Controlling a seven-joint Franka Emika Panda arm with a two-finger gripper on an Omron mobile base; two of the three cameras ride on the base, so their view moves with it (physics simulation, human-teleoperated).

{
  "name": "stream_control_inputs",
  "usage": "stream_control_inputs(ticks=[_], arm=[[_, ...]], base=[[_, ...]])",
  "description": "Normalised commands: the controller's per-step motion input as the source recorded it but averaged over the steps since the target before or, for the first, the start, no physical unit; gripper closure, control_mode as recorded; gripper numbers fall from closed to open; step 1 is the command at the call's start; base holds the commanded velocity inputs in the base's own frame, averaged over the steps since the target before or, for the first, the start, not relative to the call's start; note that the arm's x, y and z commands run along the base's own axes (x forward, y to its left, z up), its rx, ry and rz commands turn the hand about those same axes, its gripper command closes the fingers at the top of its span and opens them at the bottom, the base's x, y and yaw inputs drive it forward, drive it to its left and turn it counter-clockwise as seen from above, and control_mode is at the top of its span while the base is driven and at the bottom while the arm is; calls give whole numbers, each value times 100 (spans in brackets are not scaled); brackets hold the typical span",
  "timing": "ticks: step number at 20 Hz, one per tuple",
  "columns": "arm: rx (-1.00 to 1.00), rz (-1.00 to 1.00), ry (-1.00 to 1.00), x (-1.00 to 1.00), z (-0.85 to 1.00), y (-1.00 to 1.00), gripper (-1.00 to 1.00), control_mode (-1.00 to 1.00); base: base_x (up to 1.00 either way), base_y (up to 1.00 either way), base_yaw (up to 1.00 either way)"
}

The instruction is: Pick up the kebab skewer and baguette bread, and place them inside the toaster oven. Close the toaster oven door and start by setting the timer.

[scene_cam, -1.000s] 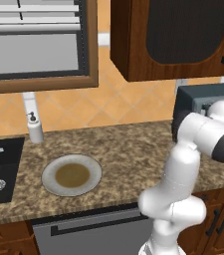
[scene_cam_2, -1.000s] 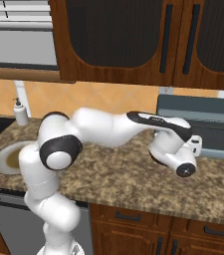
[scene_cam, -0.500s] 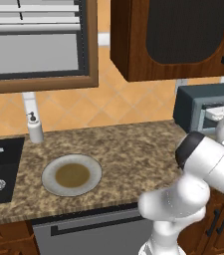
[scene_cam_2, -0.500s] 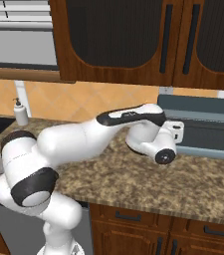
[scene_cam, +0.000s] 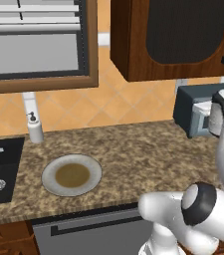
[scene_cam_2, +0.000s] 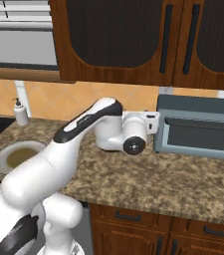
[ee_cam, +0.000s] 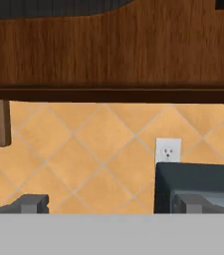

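speckled brown granite table (scene_cam: 133, 149): round grey plate (scene_cam: 71, 175) at left | white soap dispenser bottle (scene_cam: 34, 128) behind plate, by tiled wall | boxy grey-blue toaster oven (scene_cam_2: 198, 127) at right, against wall | white wall outlet (ee_cam: 168, 151) above oven | dark wooden cabinets (scene_cam_2: 133, 40) overhead

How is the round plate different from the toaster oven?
The plate is round, flat and pale with a brownish middle; the toaster oven is boxy, tall and grey-blue with a dark glass front. The plate lies near the sink end, the toaster oven at the other end. Both sit on the speckled counter.
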Motion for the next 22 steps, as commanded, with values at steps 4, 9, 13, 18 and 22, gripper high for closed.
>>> stream_control_inputs(ticks=[4,9,13,18,22], arm=[[0,0,0,-60,22,76,-100,-100],[0,0,3,-56,31,77,-100,-100],[0,0,7,-50,36,75,-100,-100],[0,0,10,-59,27,53,-100,-100],[0,0,10,-58,24,34,-100,-100]], base=[[0,0,0],[0,0,0],[0,0,0],[0,0,0],[0,0,0]])
